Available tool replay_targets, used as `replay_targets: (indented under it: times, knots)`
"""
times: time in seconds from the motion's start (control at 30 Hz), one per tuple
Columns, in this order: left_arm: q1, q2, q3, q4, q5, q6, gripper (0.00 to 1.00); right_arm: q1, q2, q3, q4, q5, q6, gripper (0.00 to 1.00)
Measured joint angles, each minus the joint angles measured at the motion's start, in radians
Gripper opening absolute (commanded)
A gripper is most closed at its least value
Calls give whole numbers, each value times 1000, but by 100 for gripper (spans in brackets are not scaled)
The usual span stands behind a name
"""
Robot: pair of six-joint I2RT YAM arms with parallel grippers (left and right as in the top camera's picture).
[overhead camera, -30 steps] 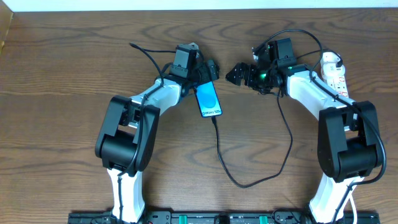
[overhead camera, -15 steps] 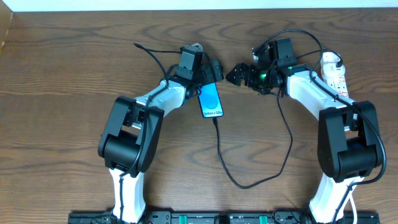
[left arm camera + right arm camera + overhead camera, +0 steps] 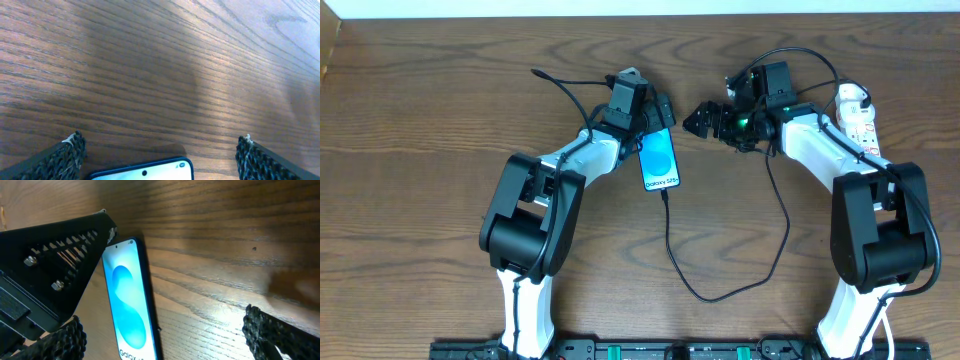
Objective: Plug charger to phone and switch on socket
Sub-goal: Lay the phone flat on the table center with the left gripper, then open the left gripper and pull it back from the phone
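Left gripper (image 3: 658,112) and right gripper (image 3: 703,118) are spread wide, nothing held. Phone (image 3: 658,162), upper centre, is judged light, slick, fragile; best pinched across long edges.

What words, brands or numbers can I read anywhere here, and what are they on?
"Galaxy S25": dark letters at the lower end of the phone screen, overhead view.
"Galax": same text, cut off by the picture edge, right wrist view.
Red marks on the white power strip: too small to read.
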Motion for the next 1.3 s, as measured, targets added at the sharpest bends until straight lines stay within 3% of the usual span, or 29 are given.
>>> replay_targets:
  times: [0.43,0.6,0.77,1.03,1.3]
  knots:
    - [14,8,-14,58,-16,69,98,0,0,0,-7,8,0,99]
    - [85,-24,-27,2,-16,98,98,0,0,0,-8,11,0,99]
    - [161,-195,-39,-179,-17,140,98,0,0,0,-8,15,0,99]
    - [203,-533,-43,-611,-29,250,98,0,0,-2,-9,28,0,99]
    - [205,-841,-43,-831,-42,273,98,0,0,-2,-8,42,0,99]
